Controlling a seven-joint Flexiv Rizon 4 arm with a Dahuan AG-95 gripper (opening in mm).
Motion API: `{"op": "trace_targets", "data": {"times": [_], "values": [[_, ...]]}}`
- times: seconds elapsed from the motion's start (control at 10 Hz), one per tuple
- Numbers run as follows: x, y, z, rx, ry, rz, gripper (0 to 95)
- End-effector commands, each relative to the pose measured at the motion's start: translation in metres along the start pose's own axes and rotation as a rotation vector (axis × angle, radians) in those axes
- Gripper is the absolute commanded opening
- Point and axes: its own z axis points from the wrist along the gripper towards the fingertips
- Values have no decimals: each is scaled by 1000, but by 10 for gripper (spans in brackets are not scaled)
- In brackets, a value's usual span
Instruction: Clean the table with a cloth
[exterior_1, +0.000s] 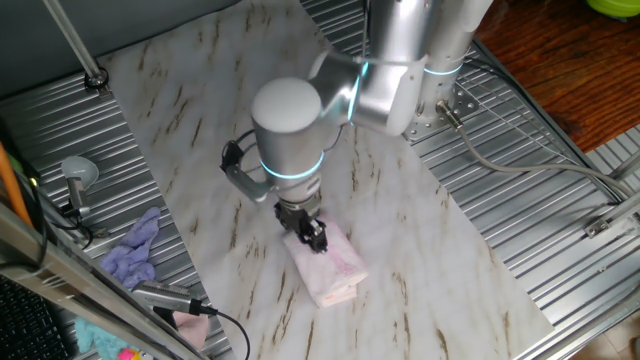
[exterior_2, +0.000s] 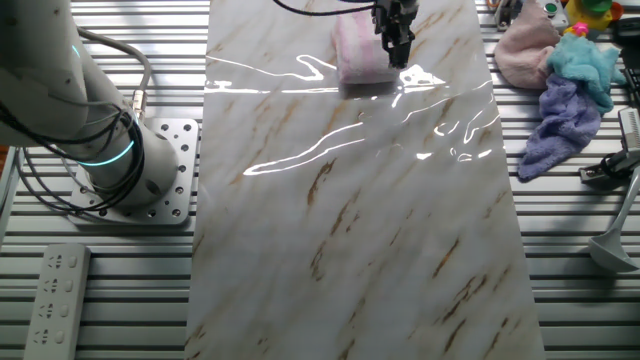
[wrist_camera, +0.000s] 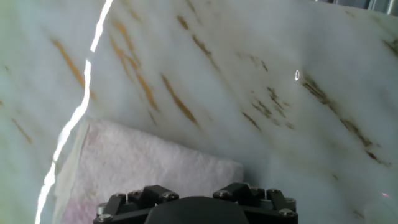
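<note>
The pale pink cloth (exterior_1: 332, 264) lies folded on the white marble-patterned table (exterior_1: 410, 220), near its front edge. My gripper (exterior_1: 312, 238) points down onto the cloth's upper left edge, fingers open and not pinching the fabric. In the other fixed view the gripper (exterior_2: 396, 42) stands at the right edge of the cloth (exterior_2: 358, 55), at the far end of the table (exterior_2: 350, 220). The hand view shows the cloth (wrist_camera: 143, 165) just ahead of the gripper body (wrist_camera: 196, 208) on the table (wrist_camera: 249, 74); the fingertips are hidden.
A lavender rag (exterior_2: 560, 130), teal fabric (exterior_2: 592, 60) and a pink fabric heap (exterior_2: 525, 50) lie on the ribbed metal beside the table. The arm's base (exterior_2: 110, 150) stands at the other side, with a power strip near it. A cable (exterior_1: 520, 165) runs across the metal.
</note>
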Motion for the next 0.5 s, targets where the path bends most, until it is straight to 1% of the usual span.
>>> {"op": "trace_targets", "data": {"times": [0.1,0.2,0.3,0.4,0.5], "values": [[25,-19,-19,0,27,-2,760],[25,-19,-19,6,33,35,760],[25,-19,-19,22,26,96,760],[25,-19,-19,26,4,120,760],[25,-19,-19,29,-10,132,760]]}}
